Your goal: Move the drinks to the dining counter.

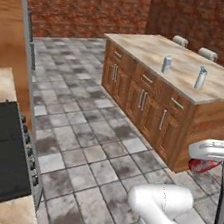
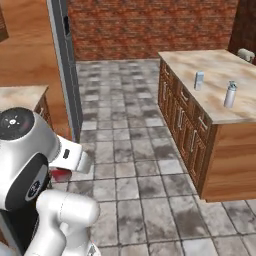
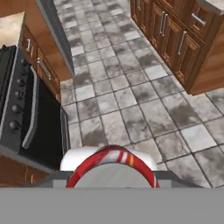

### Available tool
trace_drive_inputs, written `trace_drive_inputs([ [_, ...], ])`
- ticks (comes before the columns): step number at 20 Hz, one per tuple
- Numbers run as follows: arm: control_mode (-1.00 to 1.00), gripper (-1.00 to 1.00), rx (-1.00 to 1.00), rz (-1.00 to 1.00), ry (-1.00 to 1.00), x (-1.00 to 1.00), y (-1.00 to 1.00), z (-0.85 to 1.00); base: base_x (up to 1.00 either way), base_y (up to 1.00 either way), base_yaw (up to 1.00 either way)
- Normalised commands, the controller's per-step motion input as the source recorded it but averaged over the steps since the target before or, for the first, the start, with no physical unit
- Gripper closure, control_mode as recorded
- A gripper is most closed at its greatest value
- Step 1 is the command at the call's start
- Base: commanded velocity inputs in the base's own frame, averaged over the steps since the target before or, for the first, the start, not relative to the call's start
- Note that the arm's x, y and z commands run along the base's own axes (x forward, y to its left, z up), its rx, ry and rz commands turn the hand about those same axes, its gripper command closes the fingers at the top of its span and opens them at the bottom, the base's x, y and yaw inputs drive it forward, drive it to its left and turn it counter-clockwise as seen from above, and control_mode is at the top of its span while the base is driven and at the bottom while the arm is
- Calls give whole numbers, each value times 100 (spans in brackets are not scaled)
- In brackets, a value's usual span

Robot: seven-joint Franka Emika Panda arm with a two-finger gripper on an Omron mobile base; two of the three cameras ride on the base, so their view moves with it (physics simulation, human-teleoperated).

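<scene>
Well, claw [image 3: 112, 177] grips soda can [image 3: 111, 165] (label illegible).

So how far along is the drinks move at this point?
Two drinks already stand on the dining counter. The red soda can is in the gripper, carried over the tiled floor. What's left: reaching the counter and setting it down.

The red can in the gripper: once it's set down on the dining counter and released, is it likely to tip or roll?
Probably stable if placed upright: the red can looks short with a round rim, and the dining counter is flat. Laid sideways, its round body would likely roll. It looks small, so probably light, and a nudge from the gripper on release could shift it toward the two drinks standing there.
</scene>
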Motion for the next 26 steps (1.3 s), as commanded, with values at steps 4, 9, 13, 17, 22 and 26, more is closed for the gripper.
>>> trace_drive_inputs([
  [4, 100, 100, 0, 0, 0, 0, 0, 0, 56, -37, -65],
  [9, 100, 100, 0, 0, 0, 0, 0, 0, 100, -98, 3],
  [13, 100, 100, 0, 0, 0, 0, 0, 0, 100, -100, 17],
  [17, 100, 100, 0, 0, 0, 0, 0, 0, 100, -100, 16],
  [22, 100, 100, 0, 0, 0, 0, 0, 0, 100, -100, 17],
  [26, 100, 100, 0, 0, 0, 0, 0, 0, 100, -96, 17],
])
